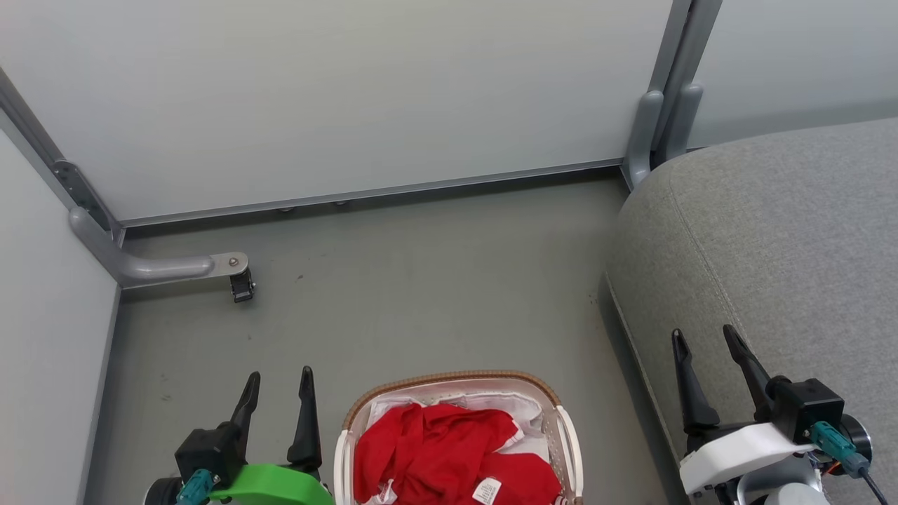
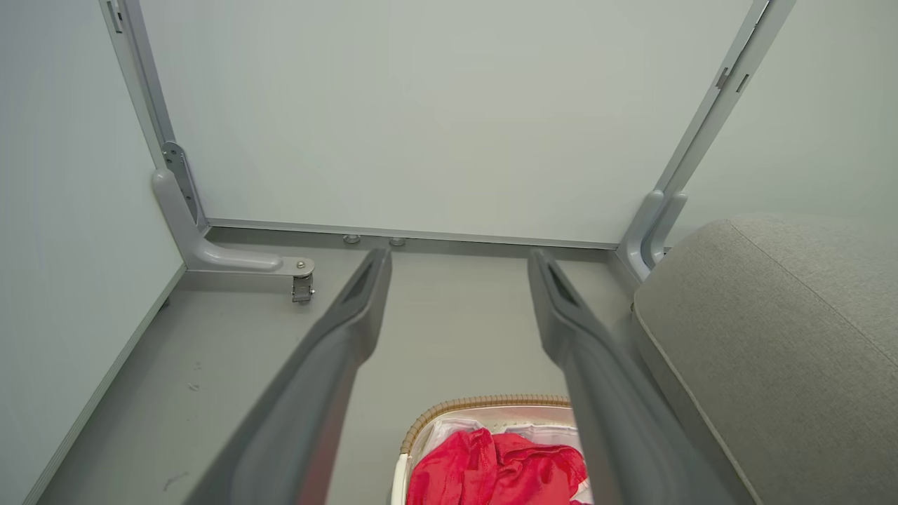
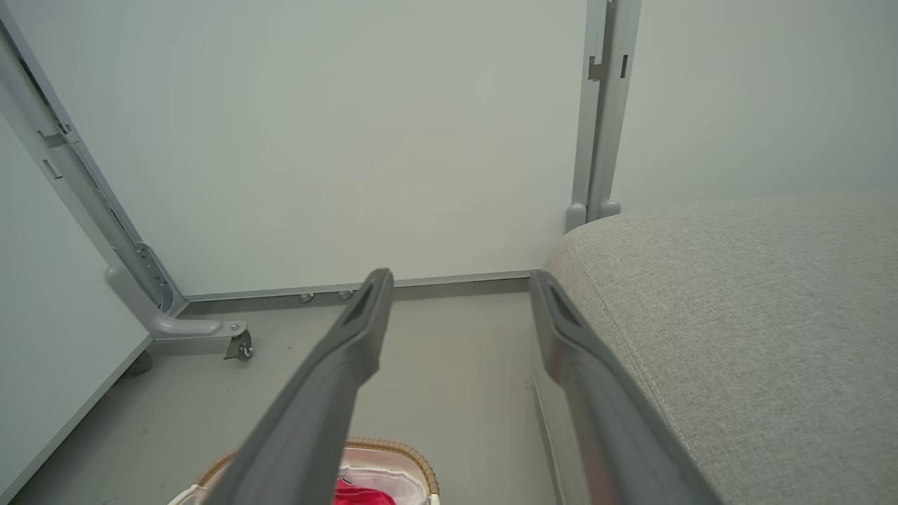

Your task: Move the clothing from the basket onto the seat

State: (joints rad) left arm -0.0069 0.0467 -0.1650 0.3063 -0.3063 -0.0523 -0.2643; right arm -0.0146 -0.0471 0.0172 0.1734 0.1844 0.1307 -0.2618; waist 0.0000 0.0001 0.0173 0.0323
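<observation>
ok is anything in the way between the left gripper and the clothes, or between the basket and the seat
Nothing visible. The clothing lies uncovered in the open-topped basket, with the open left gripper just to its left. Only a strip of floor separates the basket from the seat.

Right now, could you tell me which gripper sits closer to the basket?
The left gripper, right beside the basket; the right gripper hovers by the grey seat.

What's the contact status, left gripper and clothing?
Apart. Head view: the open left gripper sits left of the basket, floor visible between it and the clothing inside.
</observation>
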